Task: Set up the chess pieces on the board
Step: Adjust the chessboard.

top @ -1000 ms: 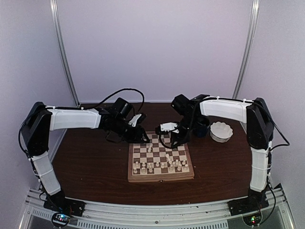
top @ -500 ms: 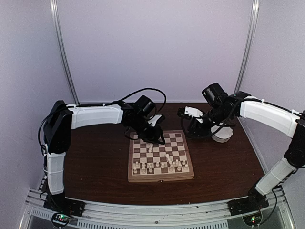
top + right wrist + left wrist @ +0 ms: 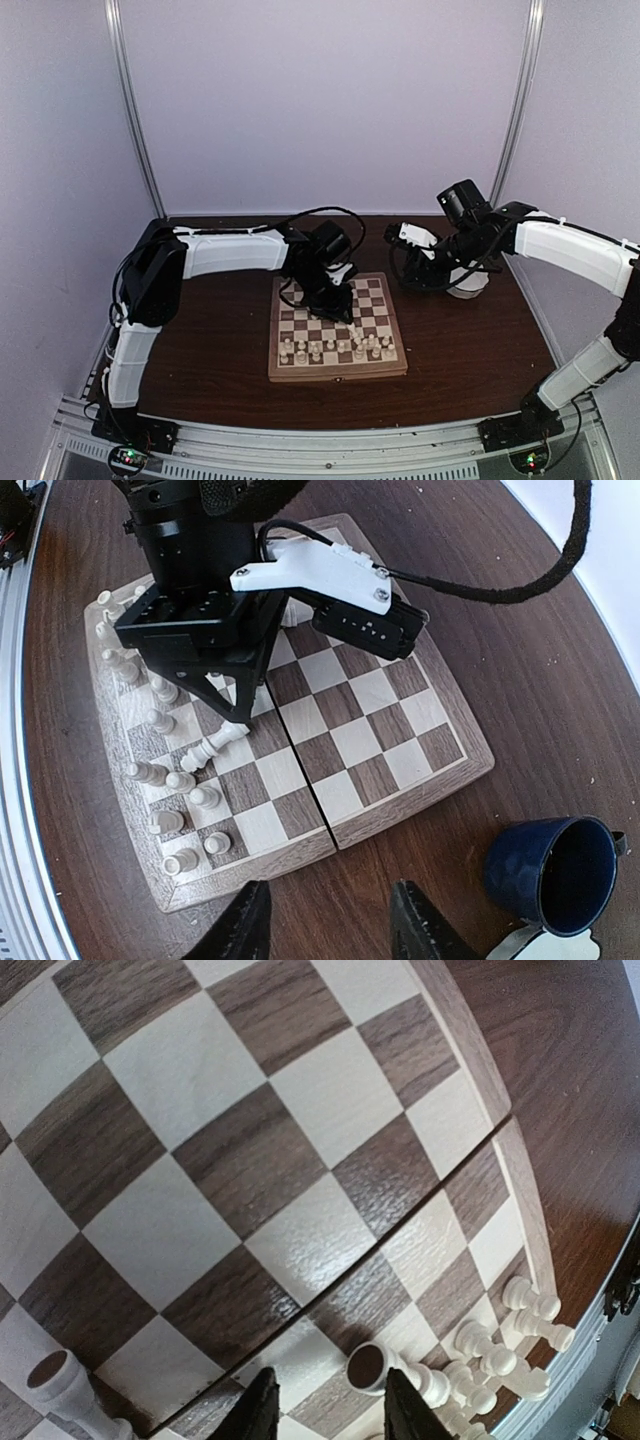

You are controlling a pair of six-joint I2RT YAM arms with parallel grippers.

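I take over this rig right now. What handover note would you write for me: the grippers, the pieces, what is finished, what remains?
Left gripper: low over the board, with a tilted piece at its fingertips; whether it grips the piece cannot be told.
Right gripper: open, empty, off the board, near the blue cup.
Done: a group of cream chess pieces stands in the two near rows, unevenly spaced.
Left: probably stand the tilted piece upright, then straighten the rows.
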